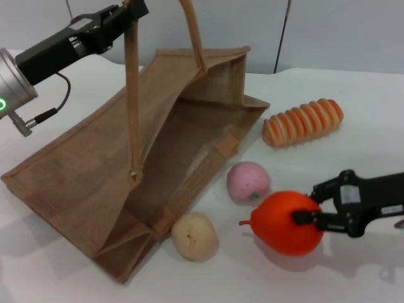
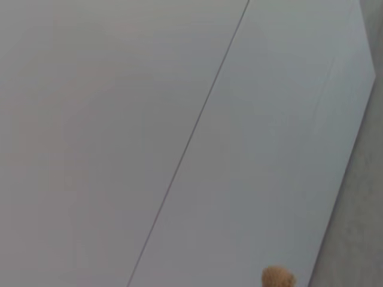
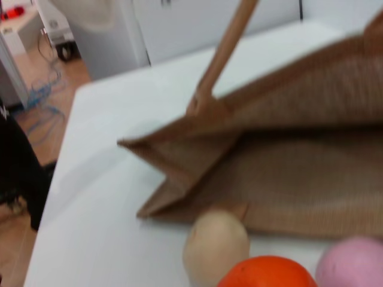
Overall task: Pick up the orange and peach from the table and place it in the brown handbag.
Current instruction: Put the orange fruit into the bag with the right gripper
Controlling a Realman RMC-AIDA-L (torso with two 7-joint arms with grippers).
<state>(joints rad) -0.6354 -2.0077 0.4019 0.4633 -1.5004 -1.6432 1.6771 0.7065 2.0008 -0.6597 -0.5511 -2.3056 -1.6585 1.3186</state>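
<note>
Orange [image 1: 285, 222] is held above the white table [image 1: 366, 113], stem tip pointing toward the robot's left, i.e. toward the bag. Right gripper [image 1: 310, 210] is at the orange's right flank; its black fingers [image 1: 305, 218] reach onto the fruit's surface from that side, one above and one lower. Judgement: clenched on the orange, and fruit looks to be lifted off the table

Key relation: brown handbag [image 1: 95, 170] lies to the orange's left, on its side, mouth gaping toward the fruit. Carry direction is therefore leftward and slightly away from the robot, across the lower lip of the opening. Right arm is clearly the nearer one to all the fruit

Peach [image 1: 248, 182] is just beside the orange, on its far-left side, between orange and bag mouth; appears close to touching, cannot confirm contact. A beige round fruit [image 1: 194, 236] rests right at the bag's lower lip. Both sit near the likely path, so keeping the orange up during any sideways travel seems sensible

Left gripper [image 1: 129, 11] is raised at the far left, closed on one bag handle [image 1: 132, 95], holding it up so the mouth stays open. Left wrist view shows only wall and a bit of the bag handle

Striped bread roll [image 1: 303, 122] lies well apart, beyond the fruit
</note>
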